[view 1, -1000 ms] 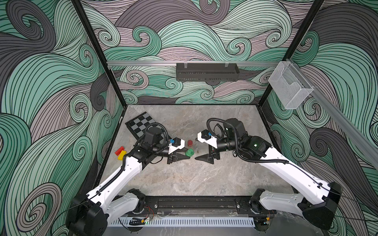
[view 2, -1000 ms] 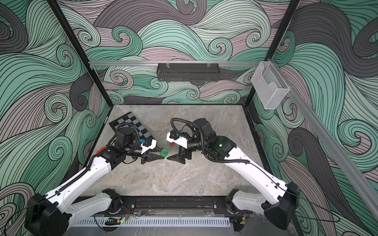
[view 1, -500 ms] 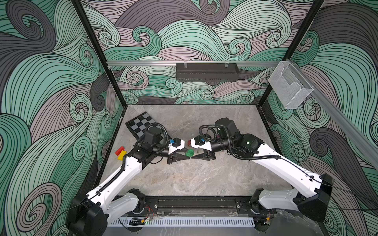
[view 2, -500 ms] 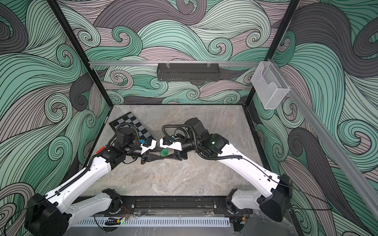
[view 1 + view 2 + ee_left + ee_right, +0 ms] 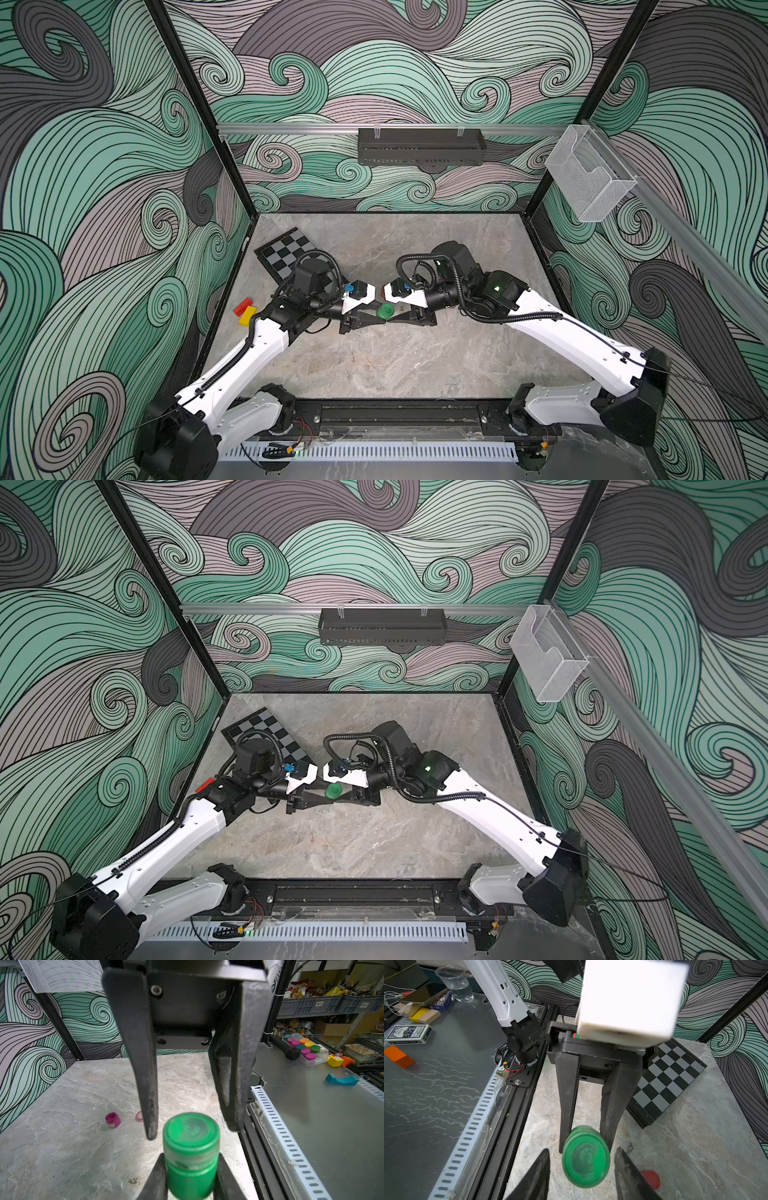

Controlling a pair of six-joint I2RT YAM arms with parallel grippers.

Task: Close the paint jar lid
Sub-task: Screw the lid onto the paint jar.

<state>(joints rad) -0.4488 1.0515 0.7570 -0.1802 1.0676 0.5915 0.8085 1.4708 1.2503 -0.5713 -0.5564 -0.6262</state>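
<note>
Since a second ago the right gripper [image 5: 582, 1153] has been brought in a short way from the side, right up to the paint jar [image 5: 190, 1182]. Its jaws have also been pulled in a lot from the wide spread seen back then. So now the green lid [image 5: 191, 1132] is straddled by its two fingers. A sliver of gap can still be made out on each side in the right wrist view, so the jaws are still parted and nothing is clamped by them yet.

Left side, not much is changed. The jar is still kept pinched around its body by the left gripper [image 5: 190, 1169], which is closed tight on it. It's held at about the same spot, near the middle of the table [image 5: 374, 365]. The lid is seated on top of the jar, but whether it's screwed down fully can't be told. Same goes for whether the jar's base is touching the table.

Other stuff is left where it was: the checkerboard [image 5: 291, 253] at the back left, and the red and yellow blocks [image 5: 246, 311] by the left wall. A magenta jar [image 5: 112, 1120] with a pinkish lid [image 5: 139, 1115] near it is seen on the table. A red lid [image 5: 651, 1179] is spotted close to the grippers.
</note>
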